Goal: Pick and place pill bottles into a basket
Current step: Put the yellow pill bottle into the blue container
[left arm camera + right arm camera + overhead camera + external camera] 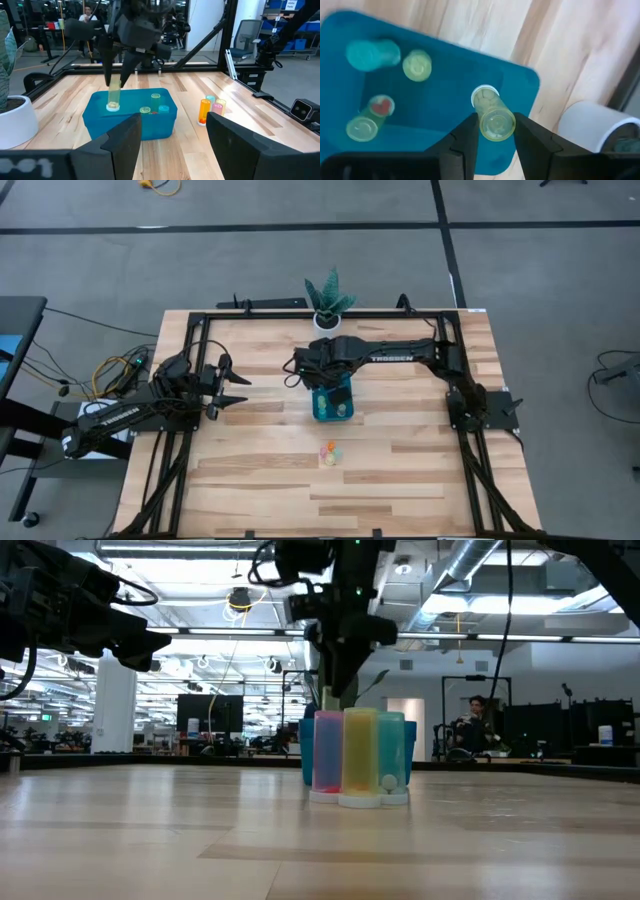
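One yellow-green pill bottle (493, 116) clamped in right pincer (492, 131) over basket (445, 85), left pincer (237, 388) spread wide, "TROSSEN" on arm.

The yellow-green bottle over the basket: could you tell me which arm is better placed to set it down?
Right. The right gripper already grips that yellow-green bottle above the basket; the left gripper waits open, well aside.

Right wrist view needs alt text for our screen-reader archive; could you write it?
The right gripper holds a yellow-green pill bottle between its fingers, just above the teal-blue basket. Three bottles already lie in the basket: a teal one, a yellow-green one and one with a red mark. A white plant pot stands beside the basket.
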Tool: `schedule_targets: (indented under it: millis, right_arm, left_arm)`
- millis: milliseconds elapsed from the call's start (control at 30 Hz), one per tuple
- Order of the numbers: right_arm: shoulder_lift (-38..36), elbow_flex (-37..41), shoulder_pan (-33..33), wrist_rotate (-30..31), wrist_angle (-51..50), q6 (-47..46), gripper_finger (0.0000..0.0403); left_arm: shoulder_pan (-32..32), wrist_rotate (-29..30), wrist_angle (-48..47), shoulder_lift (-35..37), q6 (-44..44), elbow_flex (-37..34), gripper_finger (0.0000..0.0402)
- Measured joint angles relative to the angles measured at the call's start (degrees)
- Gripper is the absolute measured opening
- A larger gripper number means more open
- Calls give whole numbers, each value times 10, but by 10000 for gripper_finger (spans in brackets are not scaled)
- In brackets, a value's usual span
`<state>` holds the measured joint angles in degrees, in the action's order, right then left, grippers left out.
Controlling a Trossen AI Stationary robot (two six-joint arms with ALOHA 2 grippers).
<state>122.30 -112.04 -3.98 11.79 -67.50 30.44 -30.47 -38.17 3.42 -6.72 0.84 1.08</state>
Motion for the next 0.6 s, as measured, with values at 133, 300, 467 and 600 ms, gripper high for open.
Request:
schedule_targets:
  millis: [133,300,467,600]
  right_arm:
    - [10,-2,-7,-2,12,15,109]
    - [23,-1,-12,-22,13,26,109]
    - [27,0,-14,-29,18,34,109]
    - [27,0,-13,-32,20,41,109]
  left_arm:
    - [0,0,0,0,0,0,213]
    - [0,0,0,0,0,0,213]
    - [0,0,0,0,0,0,213]
    - [0,0,0,0,0,0,213]
